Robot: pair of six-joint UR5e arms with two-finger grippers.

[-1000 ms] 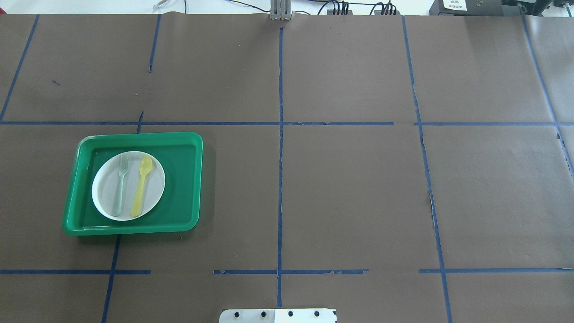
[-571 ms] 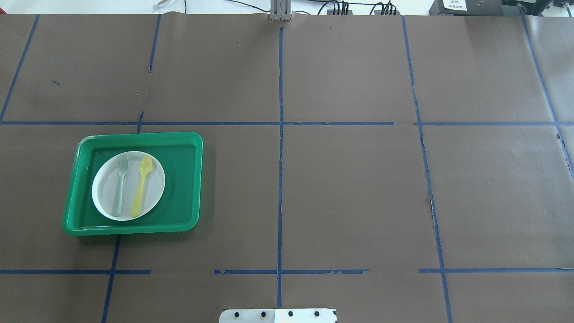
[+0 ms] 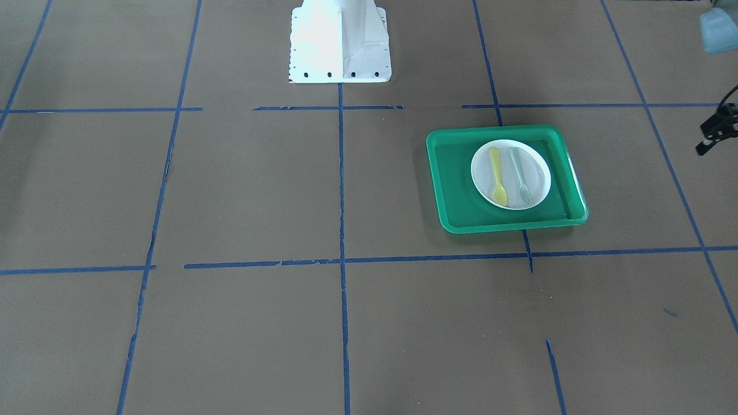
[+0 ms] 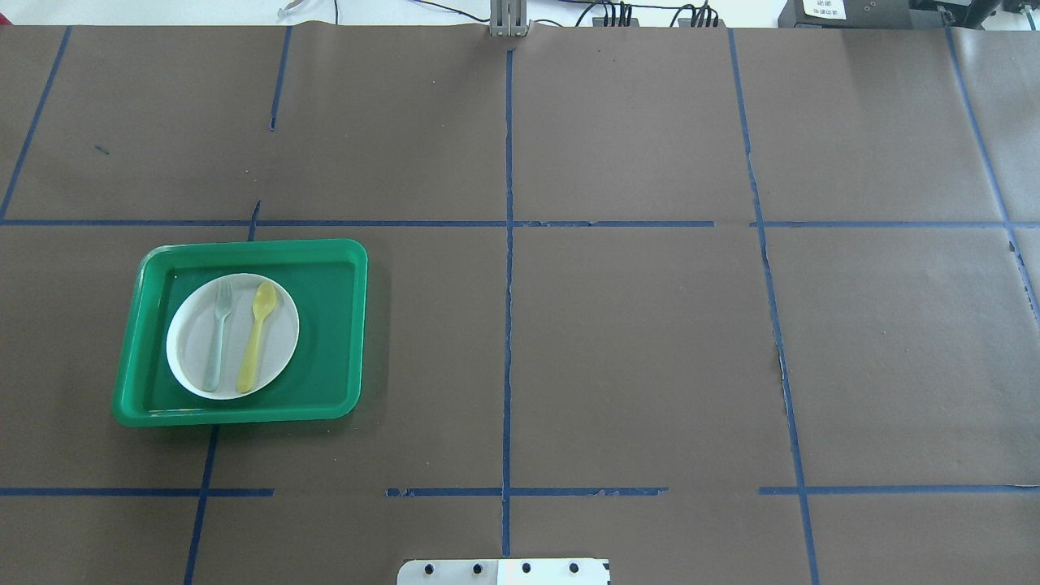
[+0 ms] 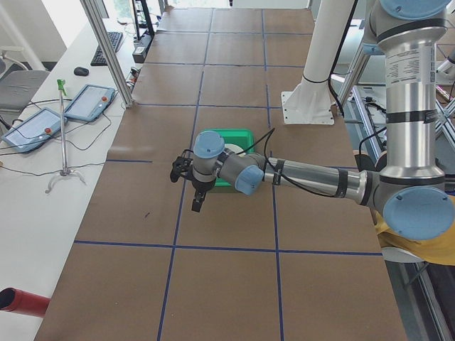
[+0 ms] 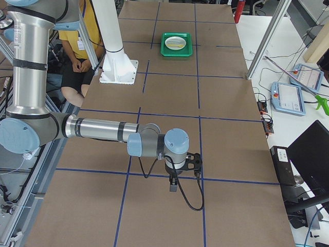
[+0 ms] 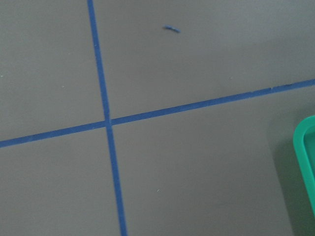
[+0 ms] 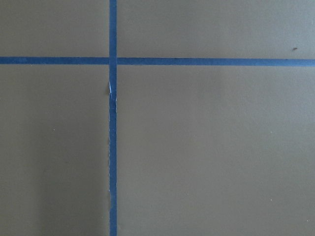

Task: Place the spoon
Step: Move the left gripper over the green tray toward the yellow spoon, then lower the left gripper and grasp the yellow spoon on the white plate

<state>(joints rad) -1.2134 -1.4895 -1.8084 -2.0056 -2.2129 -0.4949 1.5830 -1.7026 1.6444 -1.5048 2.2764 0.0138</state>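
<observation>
The yellow spoon (image 4: 257, 337) lies on a white plate (image 4: 188, 345) inside a green tray (image 4: 329, 325), bowl pointing away from the robot, beside a pale grey-green fork (image 4: 218, 337). The front-facing view shows the spoon (image 3: 497, 176), the fork (image 3: 520, 176), the plate (image 3: 537, 173) and the tray (image 3: 455, 173). My left gripper (image 5: 196, 202) hangs above the table just past the tray's outer side, and it is open. My right gripper (image 6: 173, 185) hovers far from the tray (image 6: 176, 50) over bare table, also open.
Brown paper with blue tape lines covers the table (image 4: 634, 341). The robot's white base (image 3: 340, 46) stands at the near middle edge. The tray's corner (image 7: 306, 157) shows in the left wrist view. Tablets and cables lie beyond the table's far edge (image 5: 85, 103).
</observation>
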